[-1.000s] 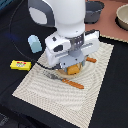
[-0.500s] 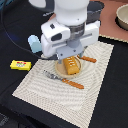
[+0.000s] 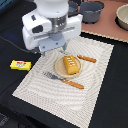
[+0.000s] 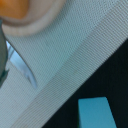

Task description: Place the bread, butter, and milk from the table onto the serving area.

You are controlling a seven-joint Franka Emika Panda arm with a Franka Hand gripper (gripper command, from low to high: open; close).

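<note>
The bread (image 3: 70, 65) lay on the round plate (image 3: 58, 70) in the middle of the placemat (image 3: 95, 85), so that part of the task looked finished. The plate was a sensible spot for it: central on the mat, between the fork (image 3: 64, 80) and the knife (image 3: 86, 58), touching neither.

The gripper (image 3: 54, 49) hung above the mat's edge on the exterior view's left, raised off the plate and holding nothing that could be seen. Its fingers showed below the arm body, spread wide open.

The wrist view showed the milk (image 4: 96, 113) standing on the dark table (image 4: 120, 70) just beside the mat's border; in the exterior view the arm hid it. It seemed the likely next pick.

The butter (image 3: 19, 64) lay flat on the table, apart from the mat on the exterior view's left. Grey pots (image 3: 92, 10) sat on a pinkish board (image 3: 111, 31) beyond the mat, well clear. Nothing stood between the gripper and either item.
</note>
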